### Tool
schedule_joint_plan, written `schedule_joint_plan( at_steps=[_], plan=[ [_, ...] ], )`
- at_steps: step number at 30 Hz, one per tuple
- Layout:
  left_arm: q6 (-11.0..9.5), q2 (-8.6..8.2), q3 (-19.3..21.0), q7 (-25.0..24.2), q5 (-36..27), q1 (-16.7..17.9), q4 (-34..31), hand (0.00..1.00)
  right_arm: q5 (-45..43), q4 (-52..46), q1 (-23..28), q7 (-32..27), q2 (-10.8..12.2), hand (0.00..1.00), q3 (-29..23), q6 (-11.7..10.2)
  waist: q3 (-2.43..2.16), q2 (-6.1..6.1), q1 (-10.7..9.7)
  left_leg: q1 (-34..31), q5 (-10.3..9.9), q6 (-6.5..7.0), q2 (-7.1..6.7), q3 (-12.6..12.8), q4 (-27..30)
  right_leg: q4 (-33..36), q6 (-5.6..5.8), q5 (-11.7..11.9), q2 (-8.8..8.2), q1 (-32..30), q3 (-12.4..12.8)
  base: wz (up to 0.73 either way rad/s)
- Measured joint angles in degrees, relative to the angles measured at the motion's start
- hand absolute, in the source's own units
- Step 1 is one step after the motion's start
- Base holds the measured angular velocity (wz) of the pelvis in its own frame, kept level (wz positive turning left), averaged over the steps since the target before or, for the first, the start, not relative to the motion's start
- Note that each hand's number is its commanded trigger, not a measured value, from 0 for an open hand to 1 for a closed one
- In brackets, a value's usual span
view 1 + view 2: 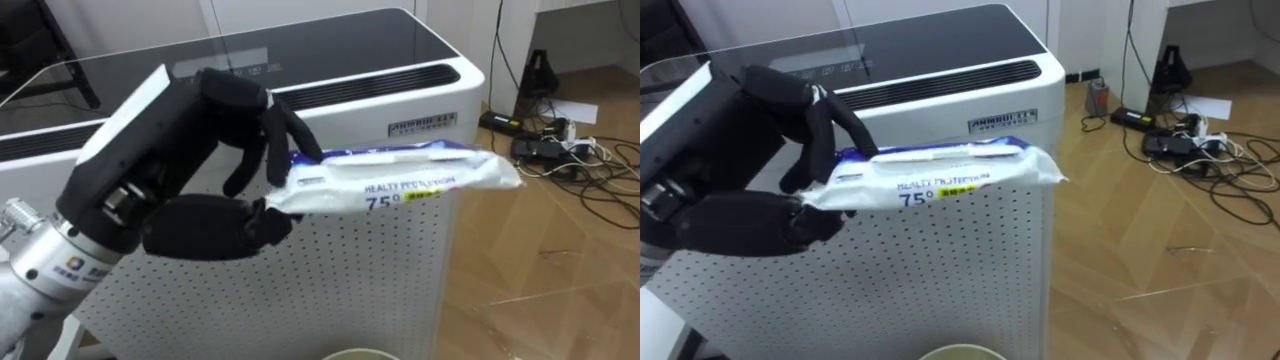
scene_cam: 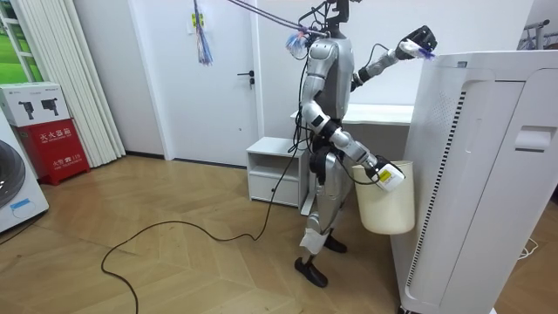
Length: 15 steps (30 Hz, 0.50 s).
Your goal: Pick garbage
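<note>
A white and blue wipes packet (image 1: 400, 180) lies flat between the thumb and fingers of my black left hand (image 1: 200, 150), which is shut on its left end. The packet hangs just over the front edge of a tall white air purifier (image 1: 330, 60) with a dark glass top. In the room view I stand beside the purifier (image 2: 488, 174) with the left hand (image 2: 418, 39) raised above it. My right hand (image 2: 380, 173) is lower, at my side, gripping the rim of a white bin (image 2: 384, 205) that hangs off the floor. The bin's rim (image 1: 355, 353) shows under the packet.
A power strip and tangled cables (image 1: 560, 150) lie on the wooden floor to the right of the purifier. Behind me stands a low white cabinet (image 2: 275, 170). A red box (image 2: 52, 144) and a washing machine (image 2: 13, 187) are far off at the room view's left.
</note>
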Motion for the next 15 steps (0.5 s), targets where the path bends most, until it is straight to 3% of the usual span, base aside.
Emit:
schedule_joint_plan(
  at_steps=[8,12,15],
  plan=[
    [0.0,0.03,0.0,-2.0,0.2,2.8,0.0,1.00,-1.5,0.0,0.0,-0.1,0.2,1.00,0.1,0.1,-0.04,0.08,0.4,-0.4,0.0,0.01,-0.04,-0.1,0.0,0.1,-0.01,0.0,-0.14,0.0,-0.4,0.01],
    [0.3,0.06,-2.1,-1.9,0.2,4.5,2.2,1.00,-1.4,-0.1,-0.3,-0.9,-0.2,1.00,0.8,0.1,0.04,0.08,0.2,-1.8,0.0,0.01,-0.05,-0.2,0.4,0.3,-0.01,0.0,-0.20,-1.0,-1.2,0.09],
    [1.0,0.06,-4.6,-1.9,0.3,5.2,5.8,1.00,-1.4,0.1,-1.4,-1.9,-0.2,1.00,2.0,0.1,0.41,0.07,-0.1,-3.9,0.0,0.01,-0.04,-0.3,1.3,1.3,-0.18,-0.1,-0.36,-3.0,-1.6,0.05]
  ],
)
